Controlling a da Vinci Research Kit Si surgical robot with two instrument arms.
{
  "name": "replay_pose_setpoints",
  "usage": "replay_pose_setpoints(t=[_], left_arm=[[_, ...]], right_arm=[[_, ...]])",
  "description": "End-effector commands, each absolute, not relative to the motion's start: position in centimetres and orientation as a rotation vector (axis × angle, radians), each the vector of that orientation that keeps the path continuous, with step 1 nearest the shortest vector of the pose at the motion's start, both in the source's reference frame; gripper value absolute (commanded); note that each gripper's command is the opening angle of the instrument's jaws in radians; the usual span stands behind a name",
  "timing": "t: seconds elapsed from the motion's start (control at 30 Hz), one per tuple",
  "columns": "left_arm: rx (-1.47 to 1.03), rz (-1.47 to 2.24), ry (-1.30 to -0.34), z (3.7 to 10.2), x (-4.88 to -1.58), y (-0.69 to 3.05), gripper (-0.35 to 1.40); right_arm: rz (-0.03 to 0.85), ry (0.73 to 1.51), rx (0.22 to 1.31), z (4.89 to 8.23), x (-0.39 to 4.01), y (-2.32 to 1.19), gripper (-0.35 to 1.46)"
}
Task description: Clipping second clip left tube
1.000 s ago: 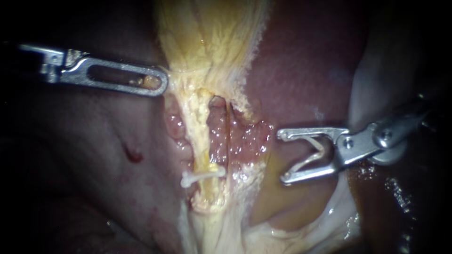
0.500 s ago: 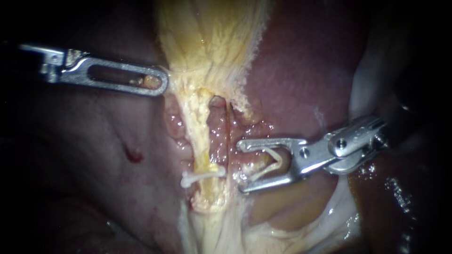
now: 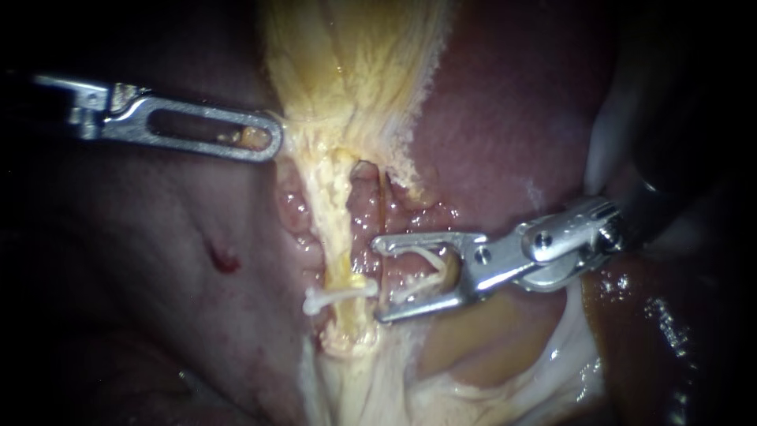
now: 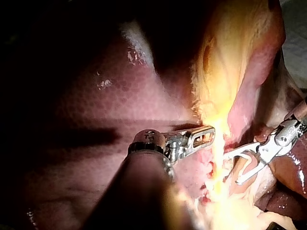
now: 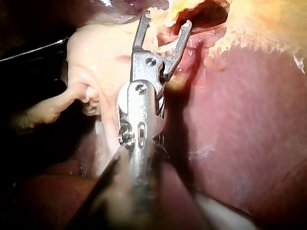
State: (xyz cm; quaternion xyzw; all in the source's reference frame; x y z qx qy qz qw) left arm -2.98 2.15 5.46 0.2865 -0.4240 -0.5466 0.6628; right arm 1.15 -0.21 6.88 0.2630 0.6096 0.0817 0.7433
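The left tube (image 3: 337, 213) is a pale yellow strand running down from the gallbladder (image 3: 355, 63). A white clip (image 3: 339, 293) sits across it low down. My right instrument (image 3: 381, 280) comes in from the right with its jaws standing wide apart and an open white clip (image 3: 422, 272) held between them. The jaw tips lie just right of the left tube, one above and one below the level of the seated clip. In the right wrist view its jaws (image 5: 163, 21) reach into frayed yellow tissue. My left instrument (image 3: 268, 138) is shut on yellow gallbladder tissue at the upper left, and its jaws (image 4: 206, 135) show the same in the left wrist view.
Dark red liver (image 3: 505, 118) fills the upper right and liver (image 3: 158, 260) the lower left, with a small blood spot (image 3: 223, 259). A thinner tube (image 3: 384, 209) runs beside the left tube. Pale wet tissue (image 3: 568, 347) lies under the right shaft.
My right instrument has moved left across the liver, from well clear of the tubes to right beside the left tube, its jaws still apart. The left instrument has held still.
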Motion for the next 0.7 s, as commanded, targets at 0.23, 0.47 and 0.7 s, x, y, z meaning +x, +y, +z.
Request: replay_pose_setpoints(t=[0.23, 0.47, 0.7], left_arm=[[0.647, -1.235, -0.958, 5.46, -2.99, 2.15, -0.35], [0.647, -1.235, -0.958, 5.46, -2.99, 2.15, -0.35], [0.647, -1.235, -0.958, 5.46, -2.99, 2.15, -0.35]], right_arm=[[0.277, 1.316, 0.684, 7.02, 1.25, -0.22, 0.50], [0.371, 1.307, 0.745, 7.13, 1.29, -0.13, 0.50], [0.412, 1.297, 0.773, 7.25, 1.28, -0.05, 0.50]])
